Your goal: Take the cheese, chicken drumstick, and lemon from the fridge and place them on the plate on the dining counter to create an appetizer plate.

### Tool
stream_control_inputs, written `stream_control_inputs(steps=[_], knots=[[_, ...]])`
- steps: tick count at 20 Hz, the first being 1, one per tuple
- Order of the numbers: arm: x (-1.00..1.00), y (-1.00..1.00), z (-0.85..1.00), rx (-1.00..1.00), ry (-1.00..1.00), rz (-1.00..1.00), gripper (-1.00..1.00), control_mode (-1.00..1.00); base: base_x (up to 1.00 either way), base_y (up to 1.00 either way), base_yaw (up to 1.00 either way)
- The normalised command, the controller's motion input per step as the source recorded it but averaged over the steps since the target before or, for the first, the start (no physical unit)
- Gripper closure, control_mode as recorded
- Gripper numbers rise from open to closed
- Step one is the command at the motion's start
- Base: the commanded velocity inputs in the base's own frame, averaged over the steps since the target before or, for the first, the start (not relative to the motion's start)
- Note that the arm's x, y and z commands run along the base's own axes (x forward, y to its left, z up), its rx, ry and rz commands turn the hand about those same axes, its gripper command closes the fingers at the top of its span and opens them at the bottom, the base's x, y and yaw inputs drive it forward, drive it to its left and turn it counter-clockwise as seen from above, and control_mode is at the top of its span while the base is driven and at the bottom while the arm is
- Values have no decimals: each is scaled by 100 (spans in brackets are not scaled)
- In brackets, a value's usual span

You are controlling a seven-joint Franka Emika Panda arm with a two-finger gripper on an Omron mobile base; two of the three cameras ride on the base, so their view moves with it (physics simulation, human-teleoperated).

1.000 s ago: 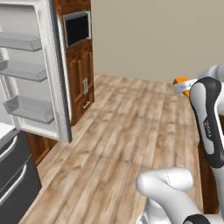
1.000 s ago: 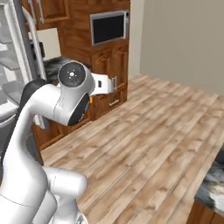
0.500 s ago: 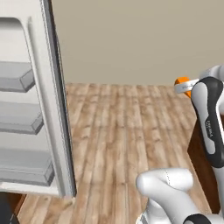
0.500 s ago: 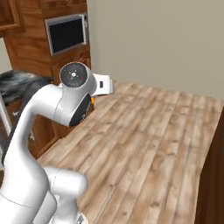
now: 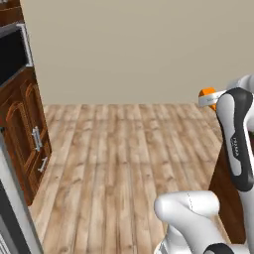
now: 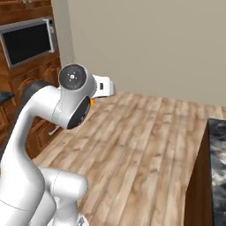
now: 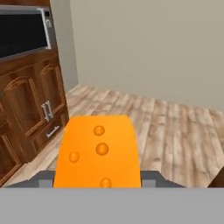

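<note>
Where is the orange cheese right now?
The cheese is held in the end effector, up in the air above the wooden floor, with the brown wooden cabinets to its left in the hand view.

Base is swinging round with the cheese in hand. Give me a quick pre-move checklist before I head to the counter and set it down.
1. Cheese in the gripper: ok; in the hand view the orange wedge sits between the fingers.
2. Grip on the wedge square: cannot tell; the fingertips are mostly hidden behind it.
3. Floor ahead free of obstacles: ok; bare wood up to the wall.
4. Dining counter within sight: ok; its marbled top edge shows at the right of the right base view.
5. Plate located: cannot tell.
6. Clearance from the wooden cabinets on the left: ok; the arm is well away from them.
</note>
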Motion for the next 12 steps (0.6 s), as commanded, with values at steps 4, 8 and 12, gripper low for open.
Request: stream_control_inputs(steps=[4,8,12], knots=[[0,0,0,0,0,0,100,100,100,-89,-3],[0,0,0,0,0,0,100,100,100,-49,0],[0,0,0,0,0,0,100,100,100,-7,-9]])
